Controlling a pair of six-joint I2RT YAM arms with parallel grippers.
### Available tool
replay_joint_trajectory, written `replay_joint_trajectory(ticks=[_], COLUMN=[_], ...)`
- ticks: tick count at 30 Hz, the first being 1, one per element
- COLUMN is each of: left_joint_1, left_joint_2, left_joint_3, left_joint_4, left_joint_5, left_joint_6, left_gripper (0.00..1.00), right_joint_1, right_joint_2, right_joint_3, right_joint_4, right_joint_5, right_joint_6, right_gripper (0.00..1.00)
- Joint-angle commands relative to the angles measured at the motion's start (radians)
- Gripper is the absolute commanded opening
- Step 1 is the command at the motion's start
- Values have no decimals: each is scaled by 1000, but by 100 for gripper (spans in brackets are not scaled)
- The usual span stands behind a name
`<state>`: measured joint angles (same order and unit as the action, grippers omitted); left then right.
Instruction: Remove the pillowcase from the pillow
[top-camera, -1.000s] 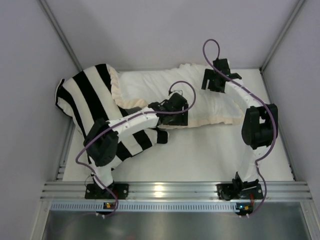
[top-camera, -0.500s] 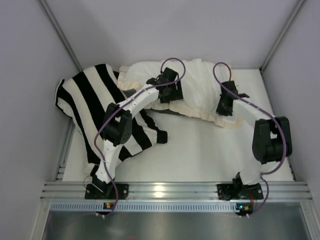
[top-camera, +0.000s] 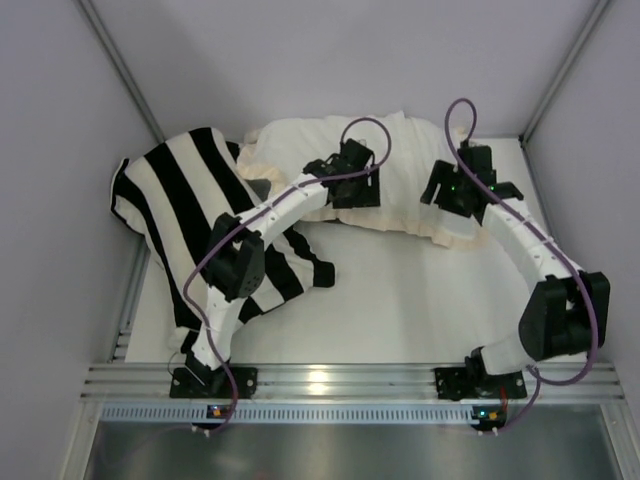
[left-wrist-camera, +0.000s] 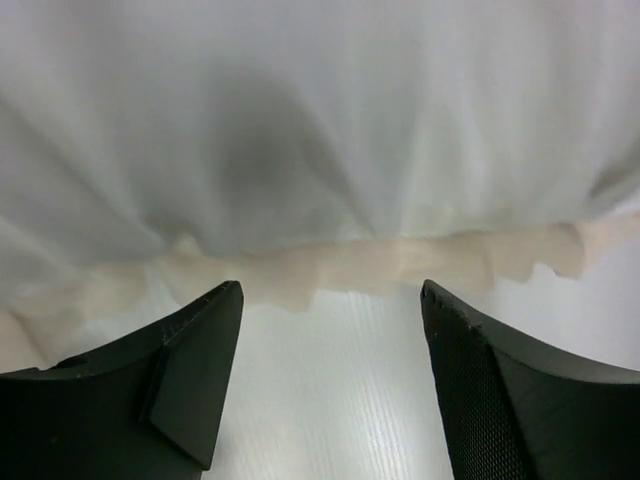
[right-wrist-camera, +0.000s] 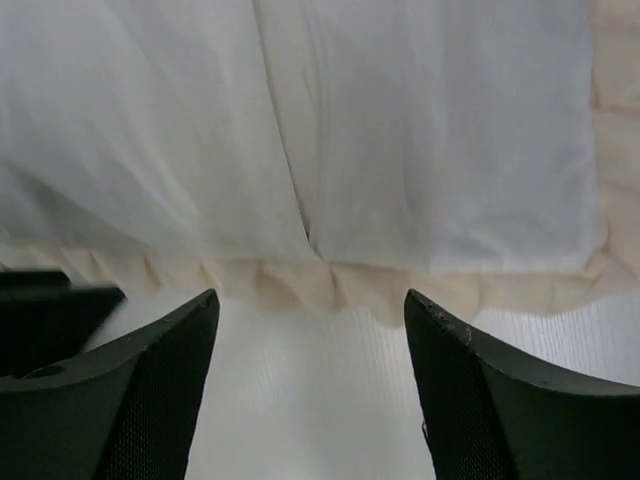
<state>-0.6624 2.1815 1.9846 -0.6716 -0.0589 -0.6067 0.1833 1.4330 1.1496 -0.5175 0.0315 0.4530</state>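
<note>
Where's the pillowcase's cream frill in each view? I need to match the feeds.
Top external: pillowcase frill runs along the white fabric's near edge, right of centre.
Left wrist: it crosses mid-picture, left to right.
Right wrist: same, a band across mid-picture.
Shared landmark: bare white table just below it.

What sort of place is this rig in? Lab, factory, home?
Probably a lab test cell: a white table walled by plain grey panels, left arm and right arm bolted to an aluminium rail, only a pillowcase and striped cloth as props.
</note>
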Motion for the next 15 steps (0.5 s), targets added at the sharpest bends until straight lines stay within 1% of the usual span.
replay_joint_trajectory(ticks=[1,2,3,4,7,9,10,12,13,14,15], left_joint_1=[-91,-112,-120,-127,-137,-137,-137,-137,-137,-137,-135], left_joint_2=[-143,-152,-161,-181,-218,-229,-239,-244,-249,-247,-243], left_joint_3=[-32,-42,-55,-82,-141,-159,-167,-175,-178,-173,-167], left_joint_4=[67,66,67,67,67,67,67,66,66,64,66], left_joint_5=[-53,-55,-58,-61,-78,-101,-111,-127,-128,-125,-122], left_joint_6=[33,33,33,33,27,35,42,51,58,59,62], left_gripper=[76,76,76,76,77,77,77,78,78,79,79], right_joint_1=[-47,-57,-61,-64,-71,-71,-70,-71,-70,-71,-70], right_joint_2=[116,182,216,249,435,493,541,569,578,577,569], right_joint_3=[180,217,286,320,468,536,553,570,568,541,521], right_joint_4=[16,8,5,-1,-58,-70,-75,-81,-84,-90,-96], right_joint_5=[-25,-25,-25,-27,-25,-48,-62,-65,-49,18,57], right_joint_6=[-33,-37,-40,-40,-36,-25,-24,-16,-11,-1,9], right_gripper=[72,72,72,72,69,67,65,63,59,58,54])
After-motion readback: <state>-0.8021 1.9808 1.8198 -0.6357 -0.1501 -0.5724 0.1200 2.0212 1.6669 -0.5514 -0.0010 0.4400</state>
